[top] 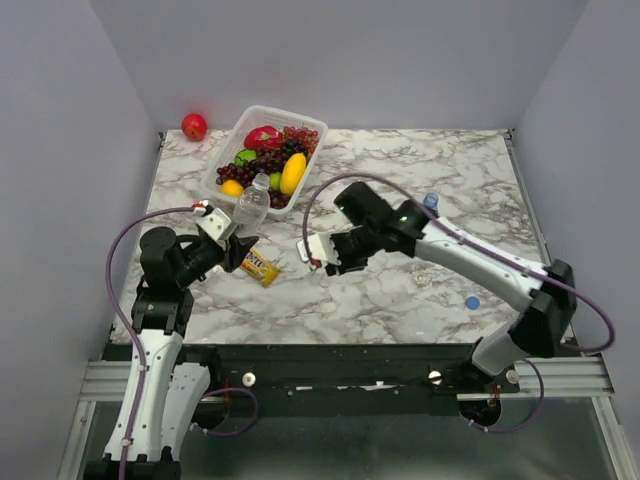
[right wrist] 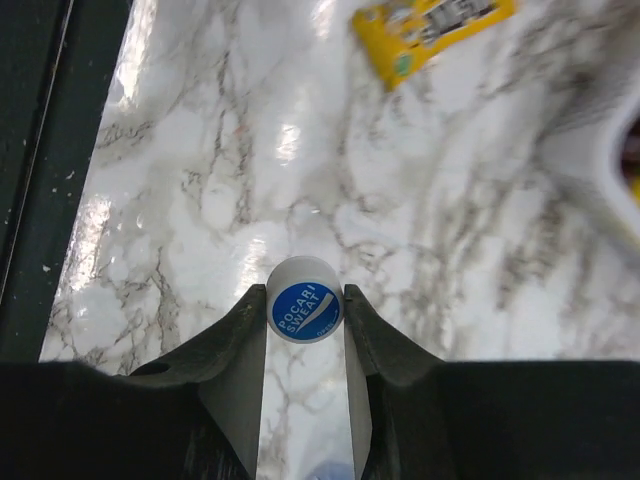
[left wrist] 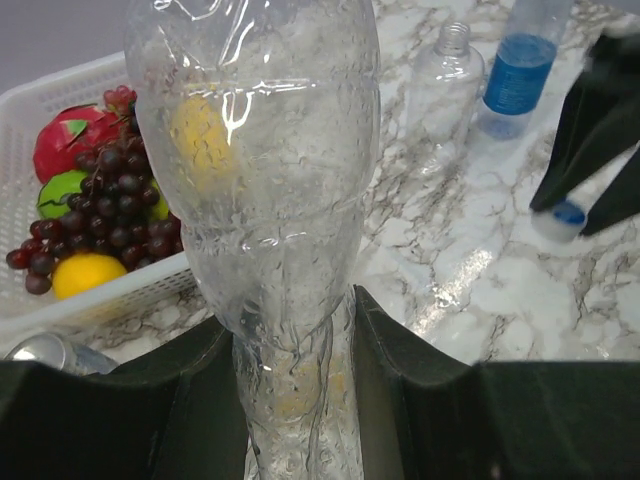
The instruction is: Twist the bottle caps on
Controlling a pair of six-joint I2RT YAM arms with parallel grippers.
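I see the left pincer (top: 228,238) closed on a clear bottle (top: 252,203), gripping it low on the body. The bottle rises from the fingers and leans to the far side, just in front of the fruit basket (top: 222,160). In the left wrist view the top of this bottle is cut off, so I cannot tell if it has a cap.

The right pincer (top: 320,252) is narrow and holds the blue-and-white cap (right wrist: 304,298) between its two fingers, with the printed top facing the wrist camera. The cap is over the marble surface (top: 450,160), right of the held bottle and apart from it. It does not touch the surface. A yellow packet (top: 260,267) lies flat between the two pincers.

On the far right, behind the right arm, a second clear bottle (left wrist: 447,85) stands with an open neck. The blue bottle (left wrist: 520,70) stands just beside it. The blue cap (top: 472,302) lies on the near right of the surface. The pale cap (top: 423,279) lies to its left and a little farther. Both are well apart from the bottles.

A silver can (left wrist: 50,352) stands near the basket, and a red fruit (top: 194,126) sits by the far left corner
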